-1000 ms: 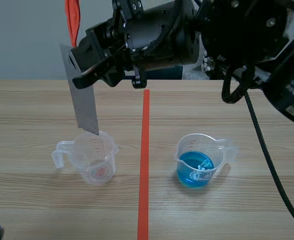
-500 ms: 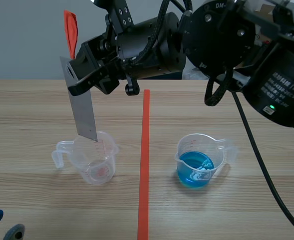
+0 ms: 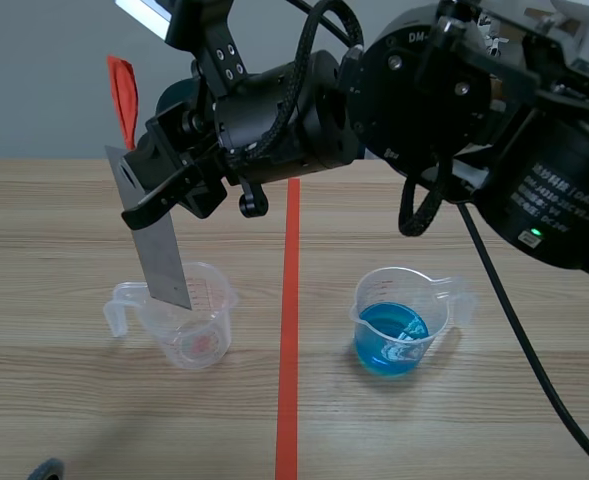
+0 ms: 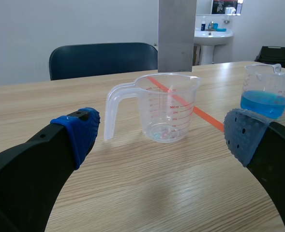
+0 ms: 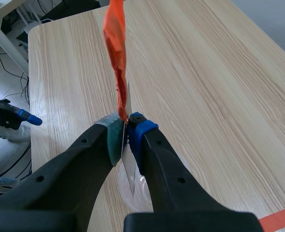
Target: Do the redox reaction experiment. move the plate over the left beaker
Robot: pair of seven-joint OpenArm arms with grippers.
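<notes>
The right gripper reaches across from the far side of the tape line and is above the left beaker. Its two fingers are clamped on the upper end of the plate, a narrow grey metal strip. In the right wrist view, the grey-green pad and the blue pad press the strip's two flat faces. The plate shows edge-on there, running down from the pads toward the beaker's mouth. An orange-red tag sticks up from the plate's top, above the fingers.

The plate hangs nearly upright, slightly tilted, directly over the left beaker. In the left wrist view, its lower edge ends just above the beaker's rim. Whether it touches the rim cannot be told. The beaker is clear, stands on the table and has a faint reddish trace at its bottom.

The left gripper sits low on the near side of the left beaker. Its blue-padded fingers are spread wide apart and hold nothing. The right beaker, holding blue liquid, stands well apart from the left beaker, beyond the tape line.
</notes>
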